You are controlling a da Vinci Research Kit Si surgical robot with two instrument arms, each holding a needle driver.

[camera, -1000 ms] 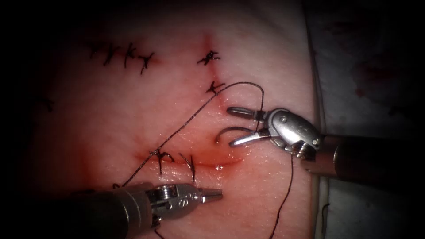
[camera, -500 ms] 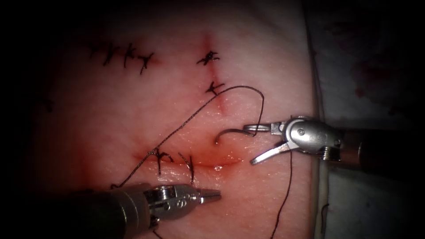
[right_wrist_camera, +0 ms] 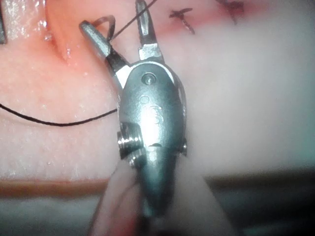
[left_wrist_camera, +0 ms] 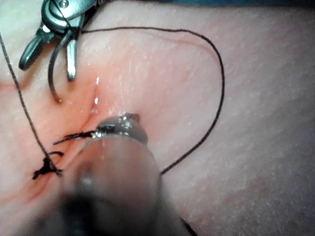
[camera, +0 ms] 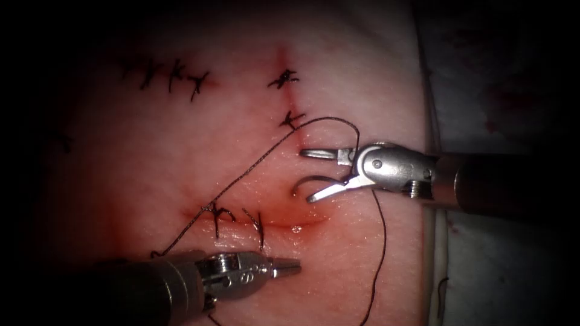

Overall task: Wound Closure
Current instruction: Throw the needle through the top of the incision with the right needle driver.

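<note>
The tissue has a curved cut with dark stitches along it. The curved needle lies between the open jaws of my right tool; neither jaw clamps it. Its point rests on the tissue close above the cut's open stretch; how deep it sits I cannot tell. The needle also shows between the spread jaws of the right tool. Thread loops from the needle's tail back to a stitch. My left tool is below the cut, shut and holding nothing.
Two knotted stitches close a separate, upright cut above, and several older ones lie at the far left. A long slack thread hangs down on the right. Red stains the skin along the cut. The tissue's edge is at the right.
The right tool drew back to the right, then returned left, its open jaws again either side of the needle. The needle and left tool stayed put. The slack thread swung.
</note>
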